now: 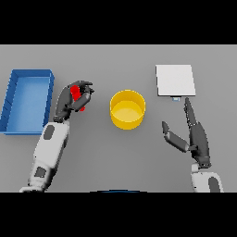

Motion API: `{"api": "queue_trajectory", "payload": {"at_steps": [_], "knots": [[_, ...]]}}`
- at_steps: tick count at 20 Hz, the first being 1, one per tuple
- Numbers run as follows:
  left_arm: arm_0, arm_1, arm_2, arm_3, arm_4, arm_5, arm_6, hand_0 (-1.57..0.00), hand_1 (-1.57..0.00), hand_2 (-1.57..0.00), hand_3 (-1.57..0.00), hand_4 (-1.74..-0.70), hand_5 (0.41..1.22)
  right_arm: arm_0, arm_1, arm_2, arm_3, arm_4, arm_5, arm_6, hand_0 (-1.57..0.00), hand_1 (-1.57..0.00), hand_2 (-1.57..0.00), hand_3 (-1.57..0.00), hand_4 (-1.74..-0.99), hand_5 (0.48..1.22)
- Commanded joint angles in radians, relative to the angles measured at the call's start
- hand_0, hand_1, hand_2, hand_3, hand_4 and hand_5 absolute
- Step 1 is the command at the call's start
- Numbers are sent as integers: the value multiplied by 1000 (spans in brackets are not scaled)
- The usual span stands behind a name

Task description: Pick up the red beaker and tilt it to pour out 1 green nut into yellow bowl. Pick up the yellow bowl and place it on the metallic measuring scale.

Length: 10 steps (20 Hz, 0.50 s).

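While the left robot hand grips the beaker, the scene reads as follows.

Left robot hand: the left robot hand (74,101) sits left of centre, its fingers and thumb curled round the red beaker (78,97), which is largely hidden inside the grasp.

Red beaker: only patches of red show between the dark fingers; whether it is upright or tilted I cannot tell, and whether it rests on the surface or is lifted I cannot tell either. Its contents are not visible.

Yellow bowl: the yellow bowl (127,109) stands upright near the middle of the grey surface (115,157), to the right of the beaker and apart from it. Its inside shows plain yellow.

Measuring scale: the scale (175,80) is a pale square plate lying flat at the upper right, with a small bluish-grey tab on its near edge. It is apart from the bowl, and nothing rests on it.

Right robot hand: the right robot hand (196,139) is at the lower right, fingers straight and pointing up toward the scale's near edge, thumb spread to the left. It holds nothing; the fingertips are just short of the scale's tab.

Blue tray: a blue tray (10,104) lies at the far left, beyond the left arm.
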Motion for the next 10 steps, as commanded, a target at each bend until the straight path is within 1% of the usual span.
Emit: {"api": "queue_trajectory", "payload": {"at_steps": [1, 2, 3, 4, 6, 7, 8, 9, 10], "knots": [[0, 3, -11, 2, -17, 1, -12, -989, -1013, -1034, -926, -1575, 1042, -10, 6, 2, 1, 3, -5, -2, 1, 1, 1, 1, -1254, 645], [-1, 3, -20, -1, -21, -6, -12, -1106, -1125, -1142, -974, -1603, 1078, -10, 3, -2, 1, -4, -1, -5, 1, 1, 1, 1, -1252, 644], [-4, 10, -27, 2, -29, -8, -4, -1199, -1214, -1228, -1093, -1571, 1106, -12, -6, -11, 14, -9, 2, -7, 1, 1, 1, 1, -1250, 643], [-1, 8, -31, 4, -34, -13, -18, -1273, -1285, -1296, -1189, -1544, 1129, -5, -4, -8, -1, -12, 4, -17, 1, 1, 1, 1, -1254, 644], [3, -2, -26, -8, -38, -5, 4, -1380, -1388, -1395, -1326, -1505, 1162, 2, 2, 1, -5, -3, 0, -12, 1, 1, 1, 1, -1257, 645], [0, 0, -22, -11, -34, 1, 20, -1419, -1425, -1430, -1375, -1552, 1159, 11, 2, -2, -25, -17, 6, -13, 1, 1, 1, 1, -1258, 644], [1, -12, -20, -8, -22, 9, -2, -1449, -1454, -1458, -1414, -1590, 1151, 11, -5, -13, -18, -24, 6, -5, 1, 1, 1, 1, -1257, 643], [-9, -10, -10, -17, -5, 14, -7, -1473, -1477, -1481, -1446, -1620, 1140, 2, 2, -9, -11, -24, 7, 1, 1, 1, 1, 1, -1260, 643], [-4, -15, -10, -32, 5, 21, -29, -1493, -1496, -1499, -1471, -1644, 1132, 0, 3, -6, -9, -18, 4, -9, 1, 1, 1, 1, -1262, 646]]}}
